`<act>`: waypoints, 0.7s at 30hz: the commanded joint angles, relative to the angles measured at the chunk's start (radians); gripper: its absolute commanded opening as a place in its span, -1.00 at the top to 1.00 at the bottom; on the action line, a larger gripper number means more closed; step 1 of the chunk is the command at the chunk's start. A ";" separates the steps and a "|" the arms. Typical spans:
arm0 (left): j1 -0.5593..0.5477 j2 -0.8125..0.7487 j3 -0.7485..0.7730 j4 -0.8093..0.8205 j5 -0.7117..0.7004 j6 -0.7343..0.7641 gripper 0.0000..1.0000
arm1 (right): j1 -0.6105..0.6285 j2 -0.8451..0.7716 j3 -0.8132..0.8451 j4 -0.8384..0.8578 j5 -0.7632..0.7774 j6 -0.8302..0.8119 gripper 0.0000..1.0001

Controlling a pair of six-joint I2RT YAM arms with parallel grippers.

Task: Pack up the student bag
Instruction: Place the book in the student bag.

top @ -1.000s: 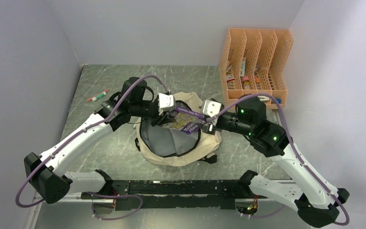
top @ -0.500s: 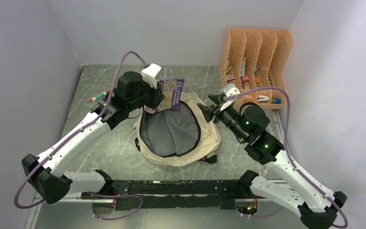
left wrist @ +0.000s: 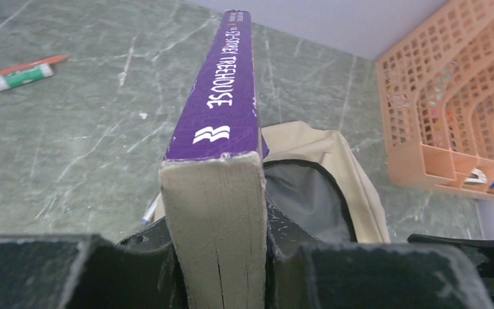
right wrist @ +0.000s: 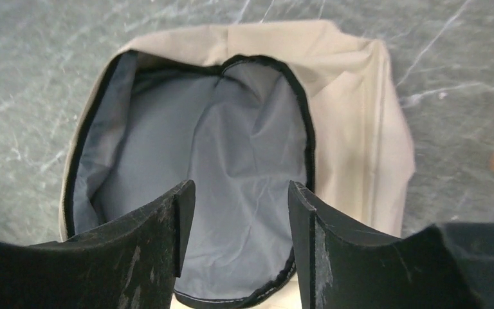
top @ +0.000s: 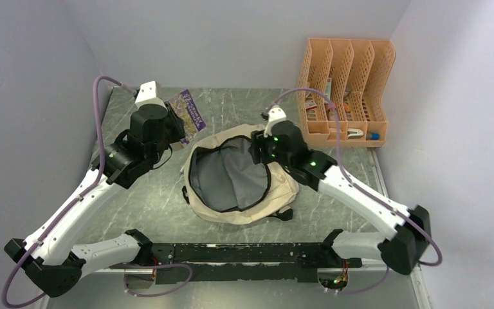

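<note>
A pen (left wrist: 19, 73) lay on the counter (top: 238, 106) at the far left. Beside it, the left end effector (top: 172, 125) was clamped on a thick purple book (left wrist: 222, 96), raised and apart from the bag. In the middle the bag (top: 283, 187) lay flat on the counter, unzipped, its mouth gaping. It looked soft, light and floppy, so I would take it by the zipper rim or a strap. The right end effector (right wrist: 241, 193) hovered over the mouth, jaws half apart, holding nothing. An organizer (top: 347, 84) stood at the right.
</note>
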 commanded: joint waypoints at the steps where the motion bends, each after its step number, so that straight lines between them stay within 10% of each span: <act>1: 0.004 -0.043 0.009 -0.013 -0.141 -0.061 0.90 | 0.049 0.157 0.101 -0.095 -0.048 -0.027 -0.21; 21: 0.004 -0.094 0.009 -0.010 -0.205 0.007 0.90 | 0.266 0.644 0.309 -0.180 0.226 -0.106 -0.36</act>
